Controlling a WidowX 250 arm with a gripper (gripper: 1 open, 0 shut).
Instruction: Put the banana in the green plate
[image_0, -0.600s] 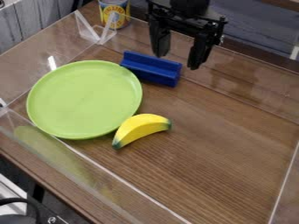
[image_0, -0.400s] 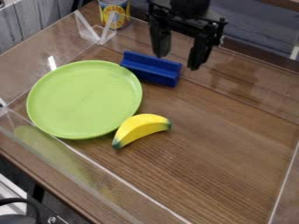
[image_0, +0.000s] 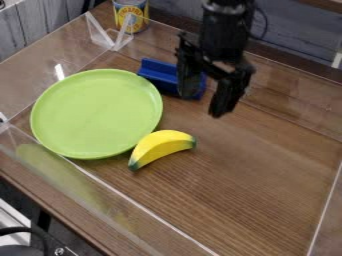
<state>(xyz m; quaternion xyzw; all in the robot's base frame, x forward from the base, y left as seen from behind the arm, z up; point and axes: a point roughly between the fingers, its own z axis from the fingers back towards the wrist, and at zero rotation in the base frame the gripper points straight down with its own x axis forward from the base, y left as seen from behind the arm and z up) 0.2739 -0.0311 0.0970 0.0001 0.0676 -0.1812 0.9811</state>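
A small yellow banana with dark tips lies on the wooden table, just right of the green plate and touching or nearly touching its rim. The plate is round, lime green and holds nothing. My gripper hangs above the table behind and to the right of the banana, its two black fingers pointing down and spread apart with nothing between them. It partly covers the blue block.
A blue rectangular block lies behind the plate, under the gripper's left side. A yellow can stands at the back. Clear acrylic walls border the table's front and left edges.
The gripper has come forward and down toward the banana, staying open. Banana, plate and block have not moved.
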